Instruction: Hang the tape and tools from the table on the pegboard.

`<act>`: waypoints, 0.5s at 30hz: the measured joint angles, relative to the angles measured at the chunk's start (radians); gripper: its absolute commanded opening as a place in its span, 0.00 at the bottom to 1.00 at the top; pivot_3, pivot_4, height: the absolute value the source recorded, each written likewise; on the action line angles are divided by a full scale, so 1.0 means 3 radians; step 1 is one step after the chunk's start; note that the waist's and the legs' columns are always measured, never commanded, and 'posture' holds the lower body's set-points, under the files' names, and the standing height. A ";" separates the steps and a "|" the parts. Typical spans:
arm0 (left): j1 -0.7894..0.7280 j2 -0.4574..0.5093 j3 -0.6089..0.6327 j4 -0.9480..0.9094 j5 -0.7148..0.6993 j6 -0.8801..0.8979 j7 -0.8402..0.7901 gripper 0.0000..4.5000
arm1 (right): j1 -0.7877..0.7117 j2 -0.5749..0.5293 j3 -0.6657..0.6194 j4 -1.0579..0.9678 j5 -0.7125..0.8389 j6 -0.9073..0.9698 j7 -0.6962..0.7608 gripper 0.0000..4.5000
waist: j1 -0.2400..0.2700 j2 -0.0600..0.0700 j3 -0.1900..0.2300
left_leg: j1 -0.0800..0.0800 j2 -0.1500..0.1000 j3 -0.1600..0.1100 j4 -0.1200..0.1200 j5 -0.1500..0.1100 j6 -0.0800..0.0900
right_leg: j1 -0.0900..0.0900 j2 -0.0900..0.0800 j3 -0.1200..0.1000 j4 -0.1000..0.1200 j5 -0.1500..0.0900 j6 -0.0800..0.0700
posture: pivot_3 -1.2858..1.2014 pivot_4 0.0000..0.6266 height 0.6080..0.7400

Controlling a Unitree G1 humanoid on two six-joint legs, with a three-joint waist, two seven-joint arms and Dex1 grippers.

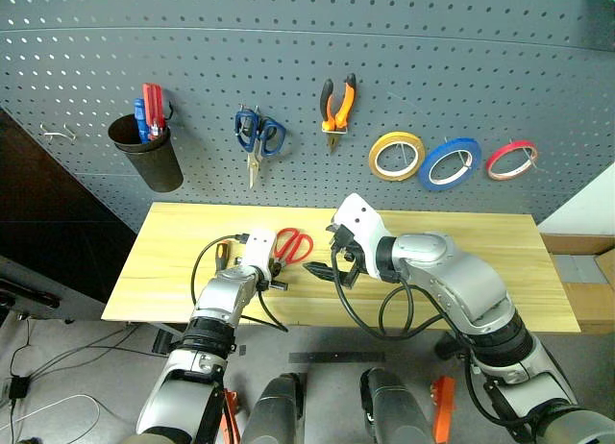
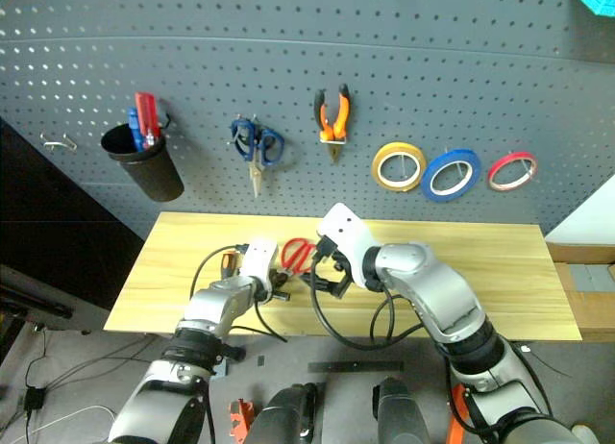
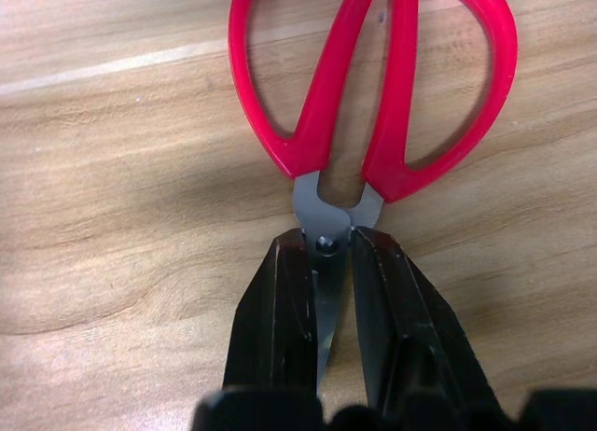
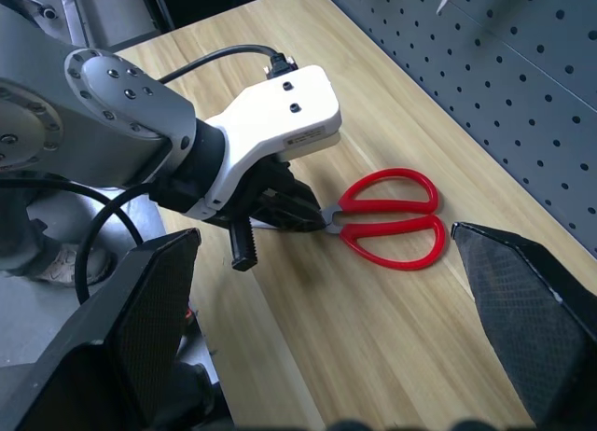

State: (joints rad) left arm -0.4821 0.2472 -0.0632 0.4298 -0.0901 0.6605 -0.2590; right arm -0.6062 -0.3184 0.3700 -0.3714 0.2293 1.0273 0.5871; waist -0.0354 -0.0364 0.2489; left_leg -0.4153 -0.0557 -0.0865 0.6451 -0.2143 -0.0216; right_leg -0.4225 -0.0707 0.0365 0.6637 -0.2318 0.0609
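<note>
Up on the pegboard (image 1: 480, 69) the tape (image 1: 450, 163) and pliers (image 1: 337, 103) already hang; left gripper (image 3: 328, 249) is clamped on the scissors (image 3: 373, 86), right gripper (image 4: 326, 310) gaping, screwdriver (image 1: 221, 253) still waiting.

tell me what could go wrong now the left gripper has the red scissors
The left gripper is shut on the red-handle scissors at the blades near the pivot, handles lying free on the table. That thin metal might slip or swing on lifting. The open right gripper hovers close and could get bumped.
</note>
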 measured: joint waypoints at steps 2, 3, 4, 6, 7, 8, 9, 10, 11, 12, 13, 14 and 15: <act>0.0137 0.0004 0.0001 -0.0101 0.0000 -0.0125 -0.0049 0.06 | 0.0011 -0.0034 -0.0019 -0.0034 0.0031 0.0022 0.0000 1.00 | 0.0001 0.0000 0.0000 | 0.0000 0.0000 0.0000 -0.0001 0.0000 0.0000 | 0.0000 -0.0001 0.0000 -0.0002 0.0000 0.0000 | 0.49 0.32 1.00; 0.0209 0.0007 0.0006 -0.0160 0.0000 -0.0188 -0.0054 0.06 | 0.0018 -0.0052 -0.0035 -0.0059 0.0053 0.0036 0.0000 1.00 | 0.0003 0.0000 0.0000 | -0.0001 -0.0001 -0.0001 -0.0001 0.0000 0.0000 | 0.0000 -0.0001 -0.0001 -0.0002 0.0000 0.0000 | 0.49 0.32 1.00; 0.0270 0.0012 0.0009 -0.0208 0.0002 -0.0221 -0.0054 0.06 | 0.0027 -0.0064 -0.0051 -0.0086 0.0069 0.0040 0.0000 1.00 | 0.0002 0.0000 0.0000 | -0.0001 0.0000 -0.0001 -0.0001 0.0000 0.0000 | 0.0000 -0.0002 0.0000 -0.0003 0.0000 0.0000 | 0.49 0.33 1.00; 0.0473 0.0016 0.0036 -0.0359 0.0007 -0.0397 -0.0044 0.06 | 0.0049 -0.0123 -0.0086 -0.0183 0.0098 0.0047 0.0002 1.00 | 0.0000 0.0000 0.0000 | -0.0002 0.0000 -0.0001 -0.0002 0.0000 0.0000 | -0.0001 -0.0002 0.0000 -0.0004 0.0000 0.0000 | 0.49 0.33 1.00; 0.0562 0.0026 0.0046 -0.0434 0.0008 -0.0482 -0.0044 0.06 | 0.0062 -0.0151 -0.0111 -0.0223 0.0107 0.0047 0.0004 1.00 | 0.0001 0.0000 0.0000 | -0.0002 0.0000 -0.0001 -0.0002 0.0000 0.0000 | -0.0001 -0.0002 0.0000 -0.0004 0.0000 0.0000 | 0.49 0.33 1.00; 0.0656 0.0058 0.0049 -0.0523 0.0012 -0.0562 -0.0051 0.06 | 0.0067 -0.0190 -0.0121 -0.0260 0.0122 0.0043 0.0007 1.00 | 0.0002 0.0000 0.0000 | -0.0002 0.0001 -0.0002 -0.0002 0.0000 0.0000 | -0.0001 -0.0002 -0.0001 -0.0004 0.0000 0.0000 | 0.49 0.33 1.00; 0.0804 0.0106 0.0067 -0.0691 0.0027 -0.0732 -0.0061 0.06 | 0.0097 -0.0234 -0.0134 -0.0329 0.0135 0.0020 0.0020 1.00 | 0.0000 0.0000 0.0000 | -0.0003 0.0003 -0.0001 -0.0003 -0.0001 0.0000 | -0.0002 -0.0003 -0.0001 -0.0007 0.0000 0.0000 | 0.49 0.33 1.00; 0.0927 0.0139 0.0093 -0.0831 0.0042 -0.0884 -0.0063 0.06 | 0.0130 -0.0279 -0.0153 -0.0384 0.0154 -0.0001 0.0039 1.00 | -0.0002 0.0000 0.0000 | -0.0004 0.0004 0.0000 -0.0004 -0.0001 0.0000 | -0.0001 -0.0008 0.0001 -0.0010 0.0000 -0.0001 | 0.49 0.33 1.00; 0.1091 0.0180 0.0134 -0.1025 0.0068 -0.1153 -0.0050 0.06 | 0.0159 -0.0353 -0.0179 -0.0452 0.0168 -0.0052 0.0077 1.00 | -0.0001 0.0000 0.0001 | -0.0004 0.0004 0.0000 -0.0006 -0.0001 0.0000 | -0.0001 -0.0009 0.0001 -0.0012 0.0000 -0.0001 | 0.49 0.34 1.00; 0.1189 0.0203 0.0180 -0.1146 0.0087 -0.1331 -0.0042 0.06 | 0.0166 -0.0399 -0.0203 -0.0492 0.0173 -0.0093 0.0086 1.00 | 0.0004 0.0000 0.0001 | -0.0004 0.0006 0.0000 -0.0006 -0.0001 0.0000 | -0.0001 -0.0011 0.0001 -0.0016 0.0000 -0.0001 | 0.49 0.33 1.00; 0.1282 0.0237 0.0215 -0.1274 0.0123 -0.1537 -0.0032 0.06 | 0.0174 -0.0441 -0.0234 -0.0550 0.0185 -0.0170 0.0105 1.00 | 0.0008 0.0000 0.0001 | -0.0005 0.0007 0.0000 -0.0005 -0.0001 0.0000 | 0.0000 -0.0011 0.0000 -0.0018 0.0000 -0.0001 | 0.49 0.33 1.00; 0.1368 0.0278 0.0243 -0.1398 0.0160 -0.1708 -0.0023 0.06 | 0.0194 -0.0473 -0.0258 -0.0612 0.0196 -0.0248 0.0133 1.00 | 0.0009 0.0000 0.0001 | -0.0005 0.0008 0.0000 -0.0005 -0.0001 0.0000 | 0.0001 -0.0011 -0.0001 -0.0019 0.0000 -0.0001 | 0.49 0.34 1.00; 0.1425 0.0311 0.0268 -0.1503 0.0189 -0.1846 -0.0016 0.06 | 0.0225 -0.0492 -0.0264 -0.0658 0.0200 -0.0335 0.0151 1.00 | 0.0010 0.0000 0.0000 | -0.0004 0.0008 0.0000 -0.0005 -0.0001 0.0000 | 0.0003 -0.0011 -0.0001 -0.0021 0.0000 -0.0001 | 0.49 0.34 1.00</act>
State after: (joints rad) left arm -0.0545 0.3405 0.0171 -0.0212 -0.0334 0.1066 -0.2637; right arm -0.5386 -0.4661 0.2909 -0.5688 0.2894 0.9267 0.6324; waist -0.0324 -0.0363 0.2490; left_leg -0.4166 -0.0534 -0.0864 0.6436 -0.2145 -0.0215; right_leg -0.4215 -0.0741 0.0361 0.6574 -0.2319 0.0605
